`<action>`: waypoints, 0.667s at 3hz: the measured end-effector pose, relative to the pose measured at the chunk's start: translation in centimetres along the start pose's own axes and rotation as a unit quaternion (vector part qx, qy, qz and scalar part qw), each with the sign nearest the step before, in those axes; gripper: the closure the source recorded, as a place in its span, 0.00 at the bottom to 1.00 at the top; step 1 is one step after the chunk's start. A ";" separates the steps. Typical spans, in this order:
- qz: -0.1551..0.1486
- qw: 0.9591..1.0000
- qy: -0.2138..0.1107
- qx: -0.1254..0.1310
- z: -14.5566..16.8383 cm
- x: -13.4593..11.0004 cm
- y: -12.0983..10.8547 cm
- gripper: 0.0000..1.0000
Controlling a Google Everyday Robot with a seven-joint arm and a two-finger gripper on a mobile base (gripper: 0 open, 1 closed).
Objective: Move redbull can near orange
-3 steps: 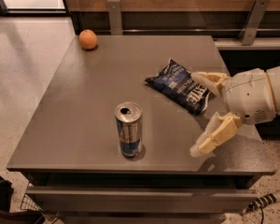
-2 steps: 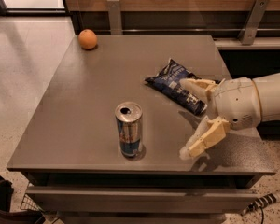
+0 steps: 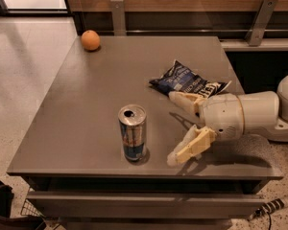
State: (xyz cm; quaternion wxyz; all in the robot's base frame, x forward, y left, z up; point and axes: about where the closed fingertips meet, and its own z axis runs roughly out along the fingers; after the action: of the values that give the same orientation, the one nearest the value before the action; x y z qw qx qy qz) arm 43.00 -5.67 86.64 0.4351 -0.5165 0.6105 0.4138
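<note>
The redbull can [image 3: 133,132], silver and blue with a red mark, stands upright near the front edge of the grey table [image 3: 101,90]. The orange [image 3: 90,40] sits at the table's far left corner, well away from the can. My gripper [image 3: 172,127] comes in from the right, just right of the can and apart from it. It is open, with one cream finger [image 3: 182,99] farther back and the other finger [image 3: 189,147] near the front edge. It holds nothing.
A dark blue chip bag [image 3: 187,82] lies on the table behind the gripper, right of centre. A wooden wall with metal brackets [image 3: 117,16] runs behind the table. The floor drops off to the left and front.
My gripper has moved left across the table's right side, closer to the can. The can and orange have not moved, but the chip bag has changed shape.
</note>
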 end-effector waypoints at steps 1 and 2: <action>-0.014 0.999 -0.041 -0.011 1.6 -0.4 0.5 0.00; -0.050 0.996 -0.073 -0.017 2.8 -1.1 1.3 0.00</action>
State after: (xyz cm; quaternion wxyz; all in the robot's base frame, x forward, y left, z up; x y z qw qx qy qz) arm 42.08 -2.49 86.97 0.4896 -0.5219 0.5434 0.4389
